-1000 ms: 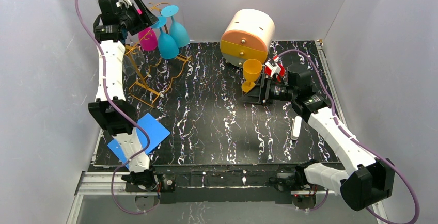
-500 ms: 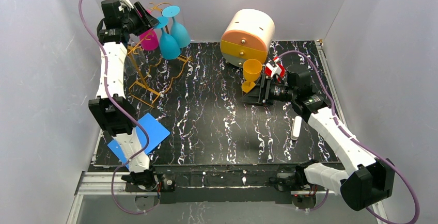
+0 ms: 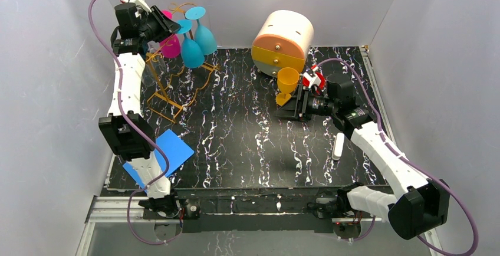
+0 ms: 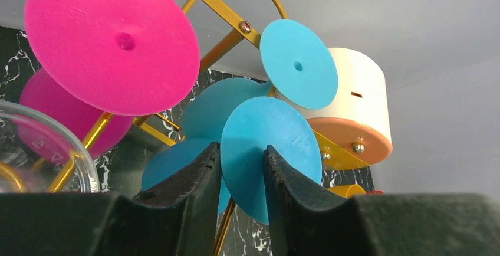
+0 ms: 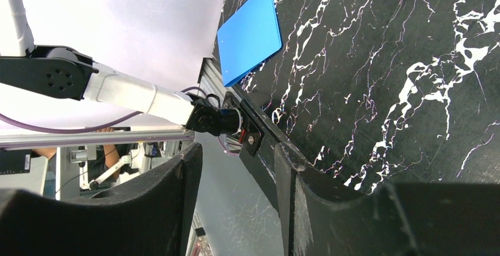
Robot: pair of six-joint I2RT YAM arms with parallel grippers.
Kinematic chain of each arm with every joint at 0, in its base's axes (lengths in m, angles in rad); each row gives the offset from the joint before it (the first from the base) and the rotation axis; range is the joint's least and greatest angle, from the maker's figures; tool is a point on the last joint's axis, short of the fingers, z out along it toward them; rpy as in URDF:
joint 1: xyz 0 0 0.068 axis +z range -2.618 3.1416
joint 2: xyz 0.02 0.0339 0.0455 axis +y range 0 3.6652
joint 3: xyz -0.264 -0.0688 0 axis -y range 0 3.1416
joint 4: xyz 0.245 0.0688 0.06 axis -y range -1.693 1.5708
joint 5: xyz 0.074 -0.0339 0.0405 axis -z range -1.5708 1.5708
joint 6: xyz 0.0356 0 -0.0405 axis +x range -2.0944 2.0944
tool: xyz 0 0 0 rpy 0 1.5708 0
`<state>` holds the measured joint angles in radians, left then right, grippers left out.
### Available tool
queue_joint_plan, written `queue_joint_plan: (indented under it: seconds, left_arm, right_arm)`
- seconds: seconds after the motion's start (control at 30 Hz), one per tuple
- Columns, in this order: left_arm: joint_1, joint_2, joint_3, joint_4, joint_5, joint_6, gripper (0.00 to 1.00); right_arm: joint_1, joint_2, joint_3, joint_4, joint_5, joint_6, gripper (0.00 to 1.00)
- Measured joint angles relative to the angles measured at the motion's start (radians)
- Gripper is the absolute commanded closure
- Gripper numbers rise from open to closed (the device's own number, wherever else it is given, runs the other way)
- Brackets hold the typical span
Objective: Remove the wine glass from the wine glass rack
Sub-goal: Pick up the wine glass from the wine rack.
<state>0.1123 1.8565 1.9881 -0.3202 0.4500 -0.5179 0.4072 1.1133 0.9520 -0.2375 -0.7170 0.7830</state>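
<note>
The gold wire wine glass rack (image 3: 160, 94) stands at the table's back left. Hanging upside down on it are a pink glass (image 3: 171, 46), two blue glasses (image 3: 192, 51) and a clear glass (image 3: 147, 72). My left gripper (image 3: 165, 23) is high up at the rack's top, mostly closed and closing on a blue glass foot. In the left wrist view its fingers (image 4: 243, 148) frame the blue glass foot (image 4: 268, 123), with the pink foot (image 4: 112, 40) up left and a rack arm (image 4: 221, 14) above. My right gripper (image 3: 293, 106) (image 5: 236, 150) is open and empty beside a yellow glass (image 3: 288, 81) standing on the table.
A round cream-and-orange drawer box (image 3: 283, 39) sits at the back centre, also in the left wrist view (image 4: 359, 99). A blue sheet (image 3: 168, 150) lies at the front left, and a small white object (image 3: 338, 147) lies on the right. Grey walls close in left, back and right.
My left arm has bent a little more and its gripper has shifted slightly at the rack's top. The glasses and the right arm have not moved.
</note>
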Motion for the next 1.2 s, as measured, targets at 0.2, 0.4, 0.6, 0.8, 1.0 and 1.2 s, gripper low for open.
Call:
queue_joint_plan:
  seconds: [0.2,0.4,0.6,0.8,1.0,1.2]
  left_arm:
    - [0.004,-0.003,-0.003,0.036,0.003,-0.025,0.86]
    - [0.004,-0.007,-0.003,0.059,0.006,-0.042,0.93]
    - [0.003,-0.007,-0.003,0.059,0.022,-0.056,1.0]
    - [0.007,-0.01,-0.022,0.085,0.056,-0.079,1.0]
    - [0.015,-0.01,-0.031,0.106,0.101,-0.118,1.0]
    - [0.023,-0.01,-0.031,0.112,0.119,-0.132,1.0]
  right_arm:
    - [0.0,0.011,0.0,-0.001,-0.001,0.0,0.44]
    - [0.0,0.039,0.0,-0.007,-0.004,0.003,0.44]
    - [0.0,0.045,0.0,-0.039,0.001,0.004,0.44]
    - [0.0,0.055,0.0,-0.065,0.018,0.003,0.44]
    - [0.0,0.064,0.0,-0.09,0.031,0.004,0.44]
    - [0.0,0.065,0.0,-0.105,0.038,0.004,0.44]
